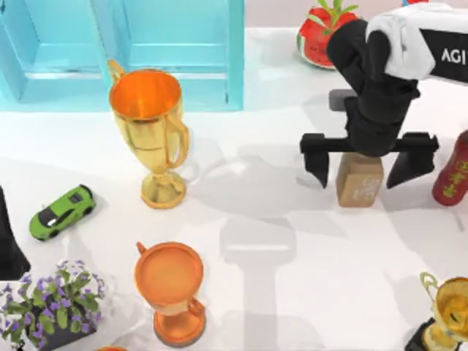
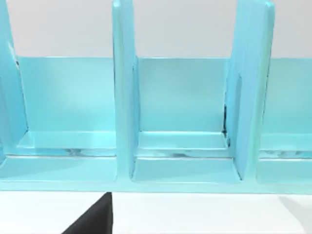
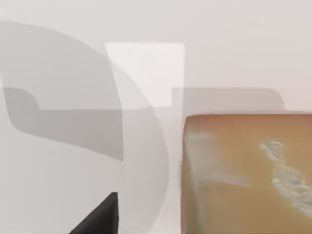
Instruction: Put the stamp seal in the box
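Stamp seal [image 1: 359,180]: tan-brown block with faint white markings on its face, standing on the white table [image 1: 292,292] at the right side, between the two fingers of the right gripper; it also appears close up in the right wrist view [image 3: 246,173].
Right gripper [image 1: 365,170]: directly over the stamp seal, fingers spread wide, one on each side of the block with a gap to each; it has hold of nothing.
Box [image 1: 124,47]: light blue, with upright dividers, at the far left of the table, well apart from the stamp seal; its compartments face the left wrist camera [image 2: 180,122].
Left gripper: cannot tell its state; the left arm sits at the table's left edge.
Nearby things: dark red cylinder [image 1: 453,170] just right of the right gripper; gold trophy [image 1: 150,131] near the box; orange cup [image 1: 172,289]; green toy car [image 1: 62,212].
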Controlling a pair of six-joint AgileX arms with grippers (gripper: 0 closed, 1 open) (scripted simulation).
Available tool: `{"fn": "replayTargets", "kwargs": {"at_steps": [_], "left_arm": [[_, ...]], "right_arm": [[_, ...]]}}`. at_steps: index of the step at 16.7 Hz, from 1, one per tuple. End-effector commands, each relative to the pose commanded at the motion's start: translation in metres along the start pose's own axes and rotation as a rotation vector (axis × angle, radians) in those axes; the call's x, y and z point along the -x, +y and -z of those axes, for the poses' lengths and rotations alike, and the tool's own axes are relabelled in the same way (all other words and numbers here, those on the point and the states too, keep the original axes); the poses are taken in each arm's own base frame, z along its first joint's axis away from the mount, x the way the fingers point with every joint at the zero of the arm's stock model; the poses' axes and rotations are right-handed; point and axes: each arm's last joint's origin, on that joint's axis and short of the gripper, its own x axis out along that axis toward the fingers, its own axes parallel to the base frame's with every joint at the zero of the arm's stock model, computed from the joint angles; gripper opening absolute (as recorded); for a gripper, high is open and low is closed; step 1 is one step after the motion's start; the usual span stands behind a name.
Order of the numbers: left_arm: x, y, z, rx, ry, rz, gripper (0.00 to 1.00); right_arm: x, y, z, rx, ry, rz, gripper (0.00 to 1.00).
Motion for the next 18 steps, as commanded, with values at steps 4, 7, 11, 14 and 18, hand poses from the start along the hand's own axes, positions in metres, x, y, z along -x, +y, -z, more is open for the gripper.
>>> {"fn": "replayTargets", "kwargs": {"at_steps": [4, 7, 11, 14, 18], "left_arm": [[0.0, 0.0, 0.0, 0.0, 0.0, 0.0, 1.0], [0.0, 0.0, 0.0, 0.0, 0.0, 0.0, 1.0], [0.0, 0.0, 0.0, 0.0, 0.0, 0.0, 1.0], [0.0, 0.0, 0.0, 0.0, 0.0, 0.0, 1.0], [0.0, 0.0, 0.0, 0.0, 0.0, 0.0, 1.0]], "right_arm": [[0.0, 0.0, 0.0, 0.0, 0.0, 0.0, 0.55], [0.0, 0.0, 0.0, 0.0, 0.0, 0.0, 0.32], [0.0, 0.0, 0.0, 0.0, 0.0, 0.0, 0.02], [0.0, 0.0, 0.0, 0.0, 0.0, 0.0, 0.0], [0.0, 0.0, 0.0, 0.0, 0.0, 0.0, 0.0]]}}
